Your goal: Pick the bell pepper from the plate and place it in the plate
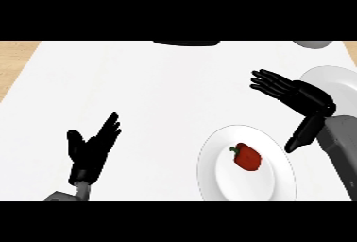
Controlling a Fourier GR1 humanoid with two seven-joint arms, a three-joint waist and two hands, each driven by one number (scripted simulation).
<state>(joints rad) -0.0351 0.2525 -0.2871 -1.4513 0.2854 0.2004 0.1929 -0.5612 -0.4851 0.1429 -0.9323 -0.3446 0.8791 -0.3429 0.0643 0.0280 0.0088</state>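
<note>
While your right hand [301, 97] hovers with straight, spread fingers [268, 80] holding nothing, the red bell pepper [247, 157] lies on the near plate [216, 156] just below it. A second plate [342, 82] sits behind the hand. Your left hand [90, 146] rests open over the white counter [140, 85].

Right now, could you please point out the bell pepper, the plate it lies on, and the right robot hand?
bell pepper [248, 158]: head view, red body.
plate [222, 182]: head view, bare left part.
right robot hand [307, 97]: head view, palm.
</note>
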